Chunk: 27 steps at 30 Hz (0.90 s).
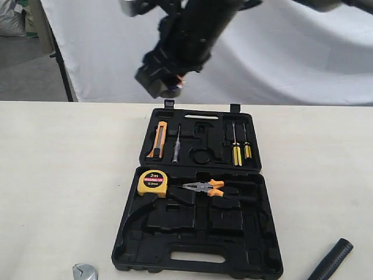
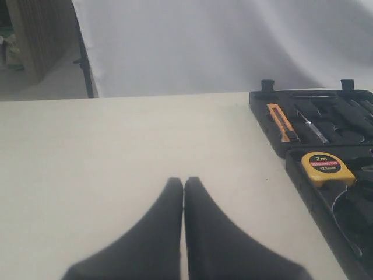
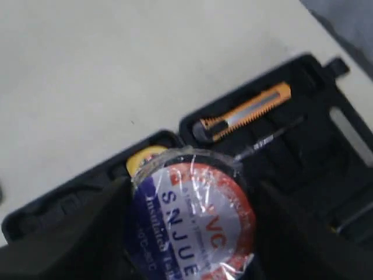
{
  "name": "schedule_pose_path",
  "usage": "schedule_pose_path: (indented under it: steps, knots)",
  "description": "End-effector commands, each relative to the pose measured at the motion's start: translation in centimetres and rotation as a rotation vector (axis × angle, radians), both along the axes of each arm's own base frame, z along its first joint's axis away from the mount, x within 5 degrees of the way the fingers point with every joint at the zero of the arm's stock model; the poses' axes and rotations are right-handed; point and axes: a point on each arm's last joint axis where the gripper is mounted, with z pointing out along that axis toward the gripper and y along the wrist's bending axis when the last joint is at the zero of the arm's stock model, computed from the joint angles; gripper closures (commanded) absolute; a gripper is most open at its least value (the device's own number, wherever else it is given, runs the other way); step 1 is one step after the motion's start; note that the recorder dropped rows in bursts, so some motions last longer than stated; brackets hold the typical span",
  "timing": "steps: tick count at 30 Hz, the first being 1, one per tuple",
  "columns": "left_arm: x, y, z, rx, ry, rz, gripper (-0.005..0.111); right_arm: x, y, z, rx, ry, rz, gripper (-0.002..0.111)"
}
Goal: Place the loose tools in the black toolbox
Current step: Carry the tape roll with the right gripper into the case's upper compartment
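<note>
The black toolbox (image 1: 129, 233) lies open in the middle of the table. My right gripper (image 3: 192, 219) is shut on the tape roll (image 3: 198, 204), a wrapped roll with a blue, white and red label, and holds it in the air above the box's upper half. From outside, that gripper (image 1: 165, 79) hangs over the far edge of the case. The silver wrench head (image 1: 85, 272) peeks in at the near left edge, and the hammer's black handle (image 1: 331, 260) lies at the near right. My left gripper (image 2: 184, 182) is shut and empty over bare table left of the toolbox (image 2: 300, 178).
The box holds a yellow tape measure (image 1: 152, 182), orange-handled pliers (image 1: 204, 188), an orange utility knife (image 1: 158, 139) and screwdrivers (image 1: 239, 146). A white sheet (image 1: 291, 52) hangs behind the table.
</note>
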Motion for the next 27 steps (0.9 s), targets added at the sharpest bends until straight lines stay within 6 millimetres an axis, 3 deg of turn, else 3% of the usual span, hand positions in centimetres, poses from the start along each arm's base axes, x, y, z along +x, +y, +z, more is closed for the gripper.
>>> schedule_pose_path:
  steps: [1, 4, 7, 19, 27]
  knots:
    - [0.0, 0.0, -0.1, -0.012, 0.001, -0.003, 0.106, 2.5, -4.3, -6.0, -0.052, 0.13, -0.139, 0.109]
    - [0.0, 0.0, -0.1, -0.012, 0.001, -0.003, 0.106, 3.3, -6.5, -10.6, -0.053, 0.149, -0.219, 0.109]
    - [0.0, 0.0, -0.1, -0.012, 0.001, -0.003, 0.106, 3.6, -7.4, -13.2, -0.02, 0.109, -0.257, 0.109]
    - [0.0, 0.0, -0.1, -0.012, 0.001, -0.003, 0.106, 6.1, -6.4, -18.9, 0.041, -0.01, -0.303, 0.109]
    - [0.0, 0.0, -0.1, -0.012, 0.001, -0.003, 0.106, 7.8, -4.9, -20.5, 0.073, 0.021, -0.331, 0.109]
